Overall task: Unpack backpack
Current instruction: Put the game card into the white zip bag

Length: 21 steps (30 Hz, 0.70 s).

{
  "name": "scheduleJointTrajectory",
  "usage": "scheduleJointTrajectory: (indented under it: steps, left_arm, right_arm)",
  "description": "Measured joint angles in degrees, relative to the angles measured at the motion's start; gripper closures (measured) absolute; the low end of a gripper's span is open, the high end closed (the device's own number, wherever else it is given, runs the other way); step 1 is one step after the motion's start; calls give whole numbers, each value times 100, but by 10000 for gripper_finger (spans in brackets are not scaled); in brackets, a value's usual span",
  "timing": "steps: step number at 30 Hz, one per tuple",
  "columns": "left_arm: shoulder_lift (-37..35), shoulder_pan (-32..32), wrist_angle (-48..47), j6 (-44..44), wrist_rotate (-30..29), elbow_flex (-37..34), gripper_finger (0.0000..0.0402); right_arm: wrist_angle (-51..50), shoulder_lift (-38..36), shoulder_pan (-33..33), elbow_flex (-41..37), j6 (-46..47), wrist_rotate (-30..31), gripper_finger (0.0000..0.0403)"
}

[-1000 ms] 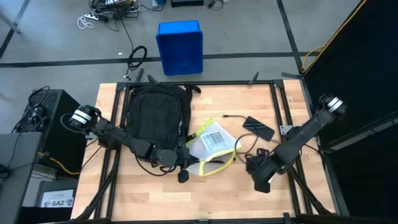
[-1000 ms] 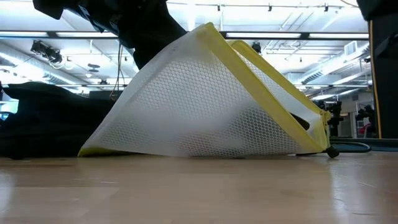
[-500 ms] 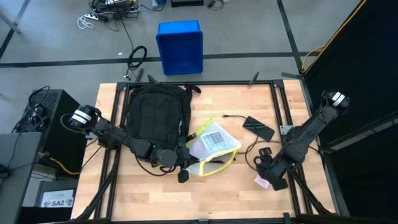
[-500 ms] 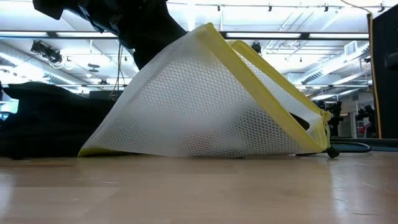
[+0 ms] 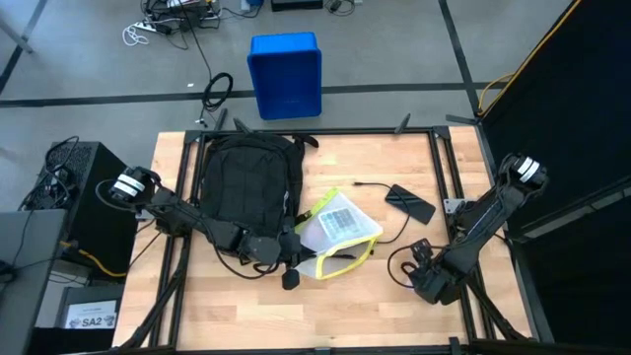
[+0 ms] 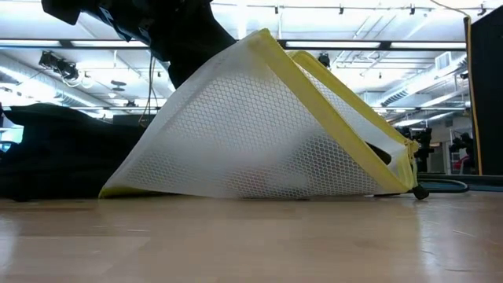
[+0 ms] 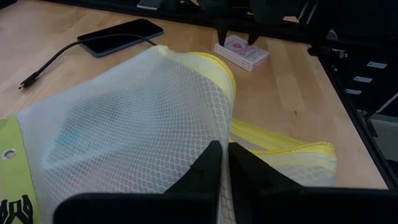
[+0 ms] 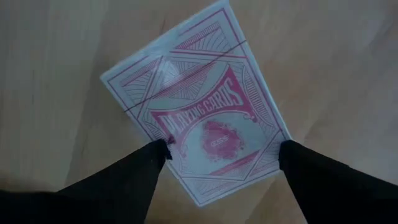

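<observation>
Where backpack (image 5: 248,178) lies, mesh pouch (image 5: 335,225) alongside.

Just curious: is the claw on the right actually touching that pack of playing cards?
Apart. The right wrist view shows the right gripper open, fingers either side of the playing cards, wood visible between.

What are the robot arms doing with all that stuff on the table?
They are unpacking a backpack that lies on the wooden table. The left gripper is pinching the edge of a white mesh pouch with yellow trim, just beside the backpack. The right gripper is open right over a box of playing cards lying flat near the table's right edge, with a finger on each side of it. A black phone with its cable already lies out on the table.
</observation>
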Motion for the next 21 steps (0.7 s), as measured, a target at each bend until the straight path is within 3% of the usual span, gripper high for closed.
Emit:
scheduleJointTrajectory:
  steps: [6,13,21]
  left_arm:
    - [0,0,-2,0,0,2,402]
    - [0,0,-8,-48,0,0,402]
    - [0,0,-138,-70,2,2,402]
  right_arm:
    - [-166,4,-3,214,163,48,45]
    - [363,5,-266,295,155,786,5]
    - [222,5,-353,490,596,-88,21]
